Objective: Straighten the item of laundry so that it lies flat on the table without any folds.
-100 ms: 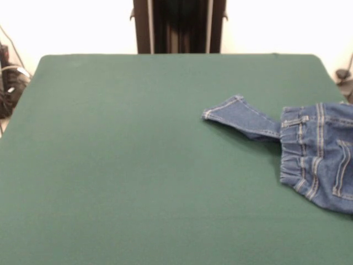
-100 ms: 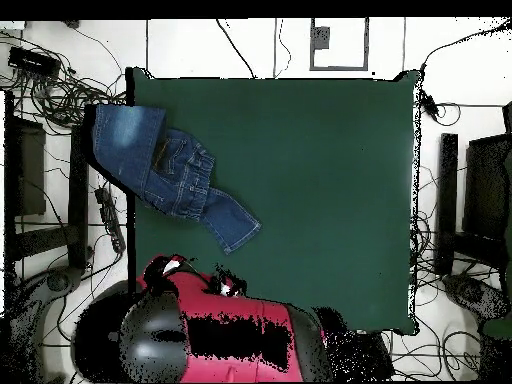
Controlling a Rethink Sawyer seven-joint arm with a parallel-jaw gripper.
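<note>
Denim jeans [image 1: 317, 152] crumpled at the table's [image 1: 138, 165] right edge

Waistband bunched and gathered; one leg pokes left onto the green felt; overhead, the other leg hangs past the table edge; red arm [image 2: 230, 335] drawn back at the far side; gripper state: cannot tell.

1. The front view looks down at a slant across the table [image 1: 138, 165], facing the dark pedestal [image 1: 179, 25] at its far edge; near enough that the table's near corners are cut off
2. The overhead view looks straight down from high up, taking in the whole table [image 2: 320, 180] and surrounding floor
3. Both share the tabletop and the jeans [image 1: 314, 149] [image 2: 165, 170] at one side
</note>
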